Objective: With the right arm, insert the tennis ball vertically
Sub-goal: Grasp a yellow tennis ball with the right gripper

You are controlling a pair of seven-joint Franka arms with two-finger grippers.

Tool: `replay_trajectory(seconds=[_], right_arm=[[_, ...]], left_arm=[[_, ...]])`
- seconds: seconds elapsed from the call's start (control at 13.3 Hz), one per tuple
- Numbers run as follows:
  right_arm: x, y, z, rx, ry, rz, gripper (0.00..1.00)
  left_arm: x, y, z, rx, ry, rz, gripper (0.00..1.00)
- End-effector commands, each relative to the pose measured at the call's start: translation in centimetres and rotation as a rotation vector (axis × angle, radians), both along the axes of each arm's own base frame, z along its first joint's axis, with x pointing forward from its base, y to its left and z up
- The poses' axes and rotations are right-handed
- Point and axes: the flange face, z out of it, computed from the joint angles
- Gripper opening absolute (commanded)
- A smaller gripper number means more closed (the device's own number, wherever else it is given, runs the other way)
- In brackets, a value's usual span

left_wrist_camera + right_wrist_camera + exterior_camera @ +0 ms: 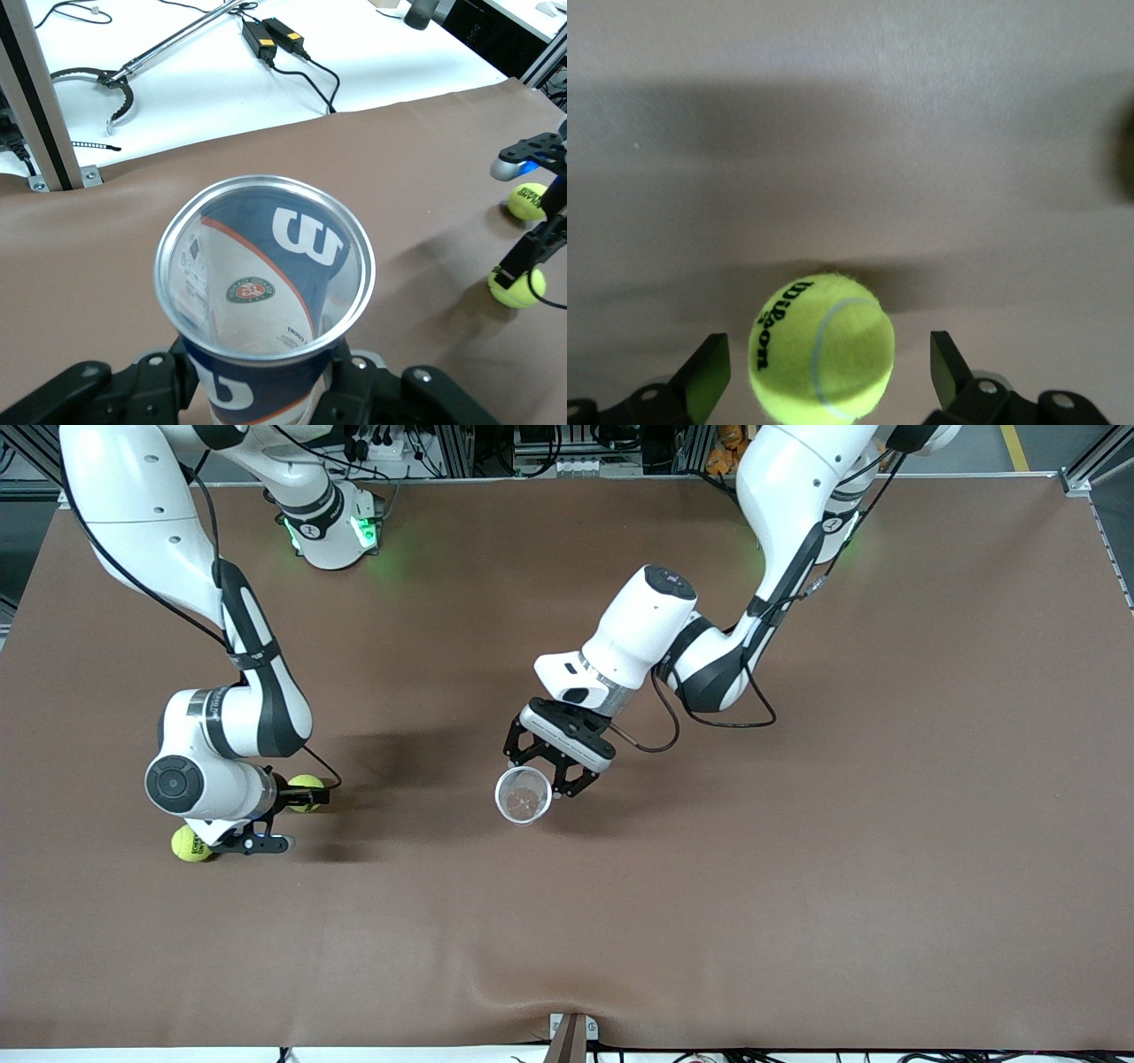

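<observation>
The table [797,886] carries two arms. The left gripper [542,772] is clamped on a can [524,794], open mouth up, near the table's middle. The right gripper [283,819], low toward the right arm's end, has fingers [704,376] spread around a ball [821,347], untouched. A second ball [190,843] lies partly hidden under its wrist.

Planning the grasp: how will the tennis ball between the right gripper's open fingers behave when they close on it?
The tennis ball is round and sits loose on the flat table, so an uneven touch would probably roll it away. Its fuzzy felt should grip the pads well. The right gripper has a finger on each side of it with gaps, so centred closing likely holds it.
</observation>
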Motion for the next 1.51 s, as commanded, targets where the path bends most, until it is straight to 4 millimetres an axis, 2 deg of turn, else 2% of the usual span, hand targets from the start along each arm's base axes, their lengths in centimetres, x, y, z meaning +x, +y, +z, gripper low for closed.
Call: replay_trajectory(seconds=[0.0,0.23,0.3,0.38,0.53,0.6,0.68,0.75,0.9,1.13,1.43], right_arm=[[-1.2,-0.5,-0.3,0.006,0.015,0.007,1.0],[-1.3,-0.9,-0.7,0.007,0.021,0.0,1.0],[-1.3,-0.8,-0.7,0.007,0.023,0.001,0.94],[-1.3,-0.9,-0.8,0.006,0.026,-0.002,0.85],[-1.4,-0.6,-0.7,0.005,0.028,0.0,0.56],[-1.3,-0.4,-0.6,0.005,0.028,0.0,0.46],[-1.0,-0.3,0.0,0.006,0.019,0.001,0.42],[-0.6,0.0,0.9,0.007,0.016,0.001,0.41],[1.0,0.8,4.0,0.011,0.032,0.004,0.41],[3.3,3.2,8.8,0.027,-0.001,0.03,0.41],[5.2,5.5,12.6,0.051,-0.083,0.041,0.4]], left_arm=[[0.1,-0.7,-1.6,0.004,-0.065,-0.011,0.56],[0.0,-0.8,-3.4,0.027,-0.087,-0.017,0.56],[0.0,-0.8,-3.9,0.029,-0.094,-0.02,0.56],[0.0,-0.7,-4.3,0.031,-0.096,-0.019,0.56],[0.1,-0.5,-5.2,0.027,-0.102,-0.022,0.56],[0.1,-0.5,-5.4,0.018,-0.11,-0.026,0.56],[0.1,-0.5,-5.7,0.017,-0.111,-0.026,0.56],[0.3,-0.2,-6.2,0.02,-0.114,-0.024,0.56],[0.3,0.0,-7.0,0.017,-0.135,-0.028,0.56],[0.1,-0.1,-8.0,0.003,-0.146,-0.034,0.56],[0.0,0.0,-8.7,-0.002,-0.148,-0.037,0.57]])
